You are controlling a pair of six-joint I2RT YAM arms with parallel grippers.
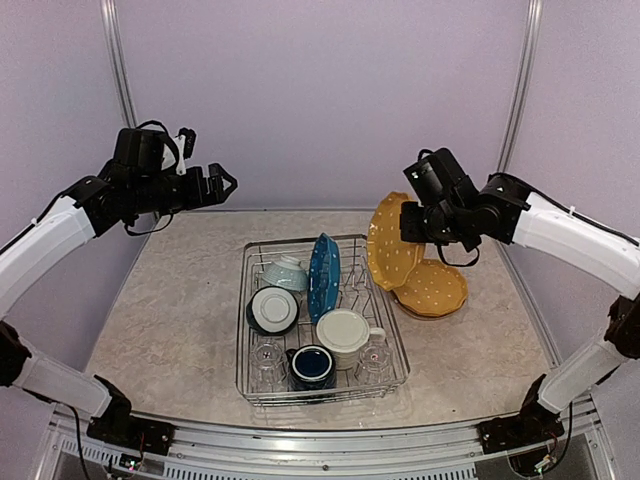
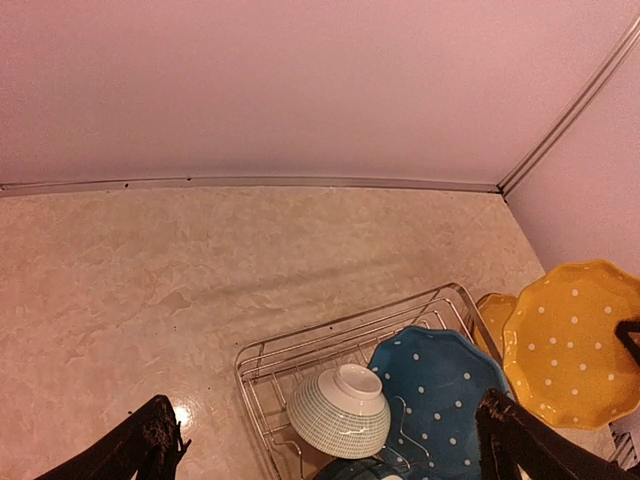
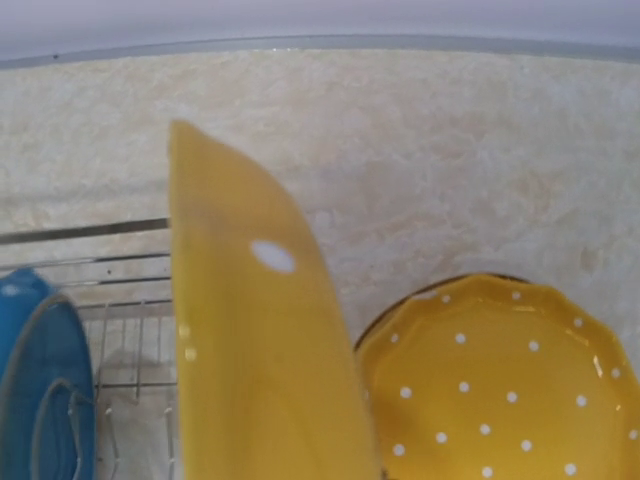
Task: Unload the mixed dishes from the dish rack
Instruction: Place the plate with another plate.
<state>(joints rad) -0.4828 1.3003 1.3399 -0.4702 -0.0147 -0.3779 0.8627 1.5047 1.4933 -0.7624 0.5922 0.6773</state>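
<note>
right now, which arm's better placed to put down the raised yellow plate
Right: right end effector grips the tilted yellow white-dotted plate near the flat yellow plate; left end effector hovers open.

I see a yellow plate (image 1: 388,245) and a second yellow plate (image 1: 432,288), both dotted white like the blue plate (image 1: 323,275), a cream mug (image 1: 345,333), a navy mug (image 1: 312,366), a pale teal bowl (image 1: 285,272), a silver dish rack (image 1: 242,330) and a beige marbled worktop (image 1: 180,320).

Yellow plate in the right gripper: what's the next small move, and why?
Probably tilt the right gripper over and lower the held yellow plate flat onto the second yellow plate lying on the table. The held plate stands on edge, outside the dish rack, beside that one, so stacking looks shortest.
</note>
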